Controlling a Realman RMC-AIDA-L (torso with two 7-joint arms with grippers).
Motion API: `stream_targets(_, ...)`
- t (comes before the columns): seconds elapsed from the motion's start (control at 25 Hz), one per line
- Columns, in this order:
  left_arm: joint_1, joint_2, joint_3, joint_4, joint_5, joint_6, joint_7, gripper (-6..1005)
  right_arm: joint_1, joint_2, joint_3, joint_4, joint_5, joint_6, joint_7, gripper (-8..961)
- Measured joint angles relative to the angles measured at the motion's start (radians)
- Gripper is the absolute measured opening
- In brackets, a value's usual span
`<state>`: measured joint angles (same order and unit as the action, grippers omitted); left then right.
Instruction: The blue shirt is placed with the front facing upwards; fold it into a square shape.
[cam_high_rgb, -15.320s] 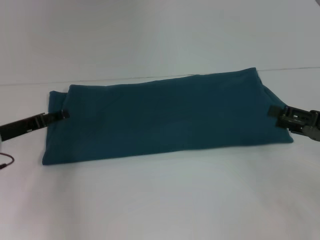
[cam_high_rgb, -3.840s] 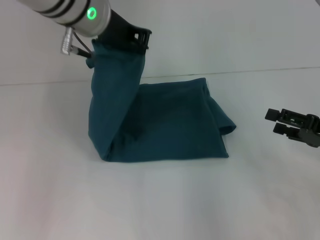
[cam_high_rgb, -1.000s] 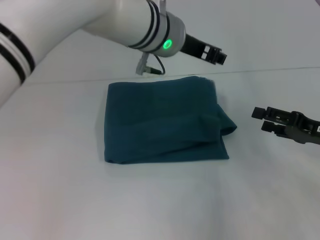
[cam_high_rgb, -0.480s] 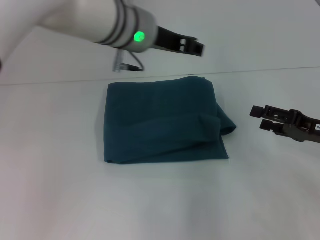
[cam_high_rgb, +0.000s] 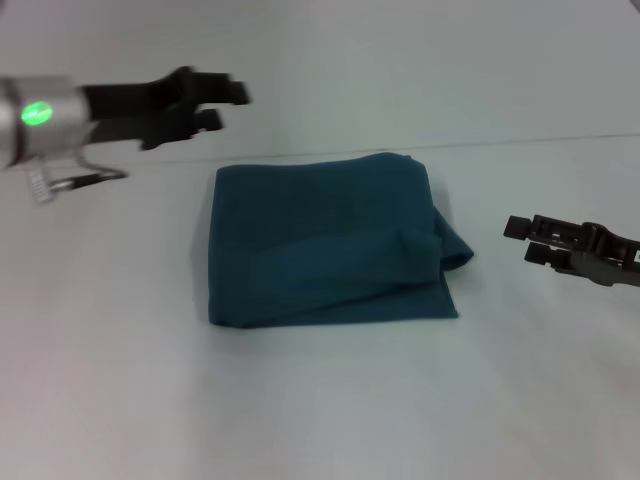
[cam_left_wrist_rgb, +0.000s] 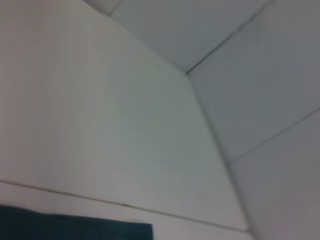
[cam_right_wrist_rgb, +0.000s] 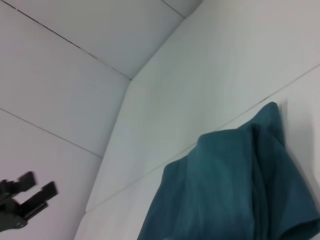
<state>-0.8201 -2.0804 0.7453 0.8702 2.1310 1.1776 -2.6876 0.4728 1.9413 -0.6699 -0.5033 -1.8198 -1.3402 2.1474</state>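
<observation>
The blue shirt (cam_high_rgb: 325, 245) lies on the white table (cam_high_rgb: 320, 400), folded into a rough square, with a loose bulge of cloth at its right edge. No print or collar shows. My left gripper (cam_high_rgb: 228, 107) hovers open and empty above the table, beyond the shirt's far left corner. My right gripper (cam_high_rgb: 522, 241) hangs open and empty, a short way off the shirt's right edge. The left wrist view catches only a strip of the blue shirt (cam_left_wrist_rgb: 75, 227). In the right wrist view the blue shirt (cam_right_wrist_rgb: 235, 190) fills the lower part, and the left gripper (cam_right_wrist_rgb: 37, 192) shows far off.
A seam runs across the table, just past the shirt. A grey cable (cam_high_rgb: 60, 180) dangles from my left wrist.
My left arm has swung from above the shirt's far right corner across to the left, still open and empty. The shirt has not moved, and the right gripper has barely shifted.
</observation>
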Motion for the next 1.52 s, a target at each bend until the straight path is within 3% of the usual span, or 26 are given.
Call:
stream_targets(0.12,0.092,0.035,-0.042,-0.048,-0.148,0.059,0.083,528,0.005,-0.001,0.000,-0.003,-0.021,0.000,0.002,863)
stream_targets(0.32,0.176,0.053,-0.186,-0.090,-0.159,0.285,0.319,534,0.015,-0.011,0.000,-0.006,-0.042,-0.012,0.007,862)
stream_targets(0.48,0.214,0.047,-0.197,-0.089,-0.131,0.360,0.410,570,0.026,-0.020,0.000,-0.016,-0.058,-0.028,0.021,863)
stream_targets(0.52,0.253,0.030,-0.197,-0.087,-0.119,0.406,0.480,599,0.032,-0.025,0.000,-0.019,-0.069,-0.033,0.027,863)
stream_targets(0.6,0.272,0.021,-0.196,-0.087,-0.112,0.422,0.501,658,0.051,-0.040,-0.001,-0.032,-0.104,-0.042,0.056,864)
stream_targets(0.68,0.294,0.013,-0.198,-0.087,-0.100,0.427,0.501,716,0.079,-0.058,-0.001,-0.056,-0.161,-0.048,0.115,864)
stream_targets(0.84,0.336,-0.005,-0.210,-0.085,-0.095,0.446,0.502,925,0.148,-0.087,-0.002,-0.118,-0.249,-0.042,0.251,864)
stream_targets(0.96,0.349,-0.010,-0.216,-0.084,-0.095,0.467,0.507,930,0.214,-0.096,-0.002,-0.146,-0.334,-0.017,0.334,863)
stream_targets(1.24,0.381,-0.015,-0.250,-0.066,-0.094,0.520,0.511,936,0.354,-0.094,-0.003,-0.156,-0.537,0.047,0.466,863)
stream_targets(1.52,0.384,-0.014,-0.295,-0.062,-0.103,0.540,0.512,936,0.451,-0.058,-0.068,-0.164,-0.697,0.130,0.554,863)
